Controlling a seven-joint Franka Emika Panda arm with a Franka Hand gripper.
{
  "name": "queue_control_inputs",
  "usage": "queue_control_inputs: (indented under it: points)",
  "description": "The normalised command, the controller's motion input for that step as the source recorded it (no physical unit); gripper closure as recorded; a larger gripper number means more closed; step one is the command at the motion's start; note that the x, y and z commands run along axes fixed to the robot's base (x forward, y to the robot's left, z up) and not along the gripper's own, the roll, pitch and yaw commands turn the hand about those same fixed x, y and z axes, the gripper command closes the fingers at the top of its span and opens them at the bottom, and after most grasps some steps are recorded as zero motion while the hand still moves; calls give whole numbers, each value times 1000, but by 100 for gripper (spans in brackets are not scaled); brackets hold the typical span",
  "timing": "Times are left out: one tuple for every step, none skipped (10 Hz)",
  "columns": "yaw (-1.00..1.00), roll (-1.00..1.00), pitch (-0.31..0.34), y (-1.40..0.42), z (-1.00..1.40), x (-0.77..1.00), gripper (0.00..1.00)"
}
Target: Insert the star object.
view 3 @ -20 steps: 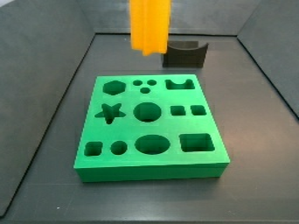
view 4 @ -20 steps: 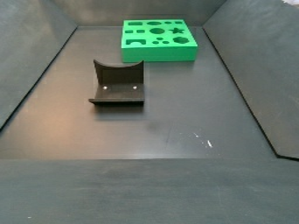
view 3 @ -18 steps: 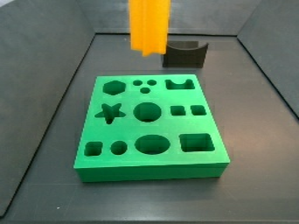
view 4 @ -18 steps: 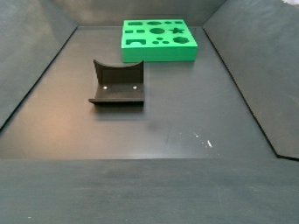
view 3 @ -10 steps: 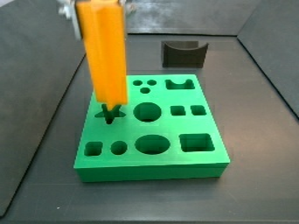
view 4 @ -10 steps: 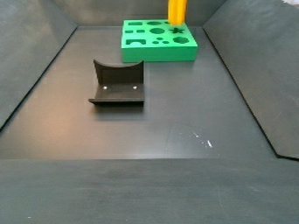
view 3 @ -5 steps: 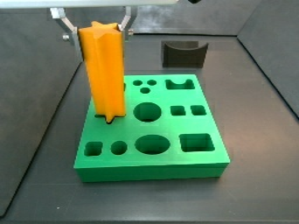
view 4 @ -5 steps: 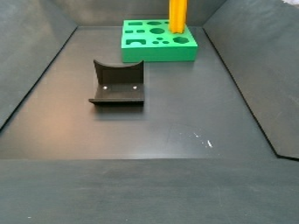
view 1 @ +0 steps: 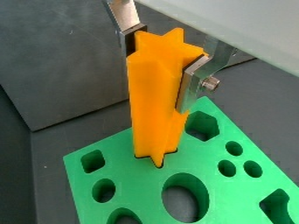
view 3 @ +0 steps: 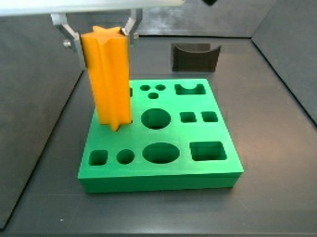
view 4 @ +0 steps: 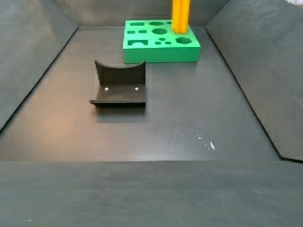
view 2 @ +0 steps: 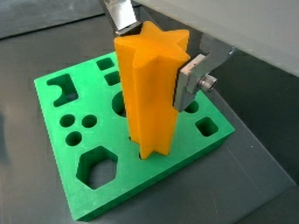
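Observation:
The star object (view 3: pixel 109 79), a tall orange-yellow ridged prism, stands upright on the green board (view 3: pixel 161 167). Its lower end sits in the star-shaped hole at the board's left middle, and most of its length rises above the board. My gripper (view 3: pixel 95 37) is above the board, shut on the star object's top end. Both wrist views show the star object (view 1: pixel 158 105) (view 2: pixel 152 96) between my gripper's (view 1: pixel 162 59) (view 2: pixel 156 54) silver fingers, pads against its sides. In a side view the star object (view 4: pixel 182 16) stands on the far board (view 4: pixel 148 53).
The board (view 2: pixel 140 188) has several other open holes: round, square, hexagon and notched. The dark fixture (view 3: pixel 195 56) stands on the floor behind the board, and in a side view (view 4: pixel 119 84) it lies in the middle of the dark floor. Grey walls enclose the floor.
The star object came from high at the back down onto the star hole. In the last half second it has hardly moved; it stays upright in my gripper.

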Motion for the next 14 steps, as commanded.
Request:
queue_control_inputs:
  points:
    - [66,140,-14,37,-586,0,100]
    - [83,127,-54,14,-654,0,100]
    - [20,164,-116,0,-814,0,100]
    - [9,156,-170,0,-797,0,100]
    - [0,141,-171,0,-800,0,100]
    - [0,59,-130,11,-760,0,100]
    - [0,-74,-163,71,-783,0,100]
    - [0,-123,-167,100,-760,0,100]
    - [0,-87,-159,40,-726,0,100]
    - [0,-14,-119,0,-709,0,100]
    - [0,20,-120,-31,-609,0,100]
    - [0,-103,-119,0,-283,0,100]
    - [0,0,10,0,0,3,100]
    - [0,0,0,0,0,0,100]
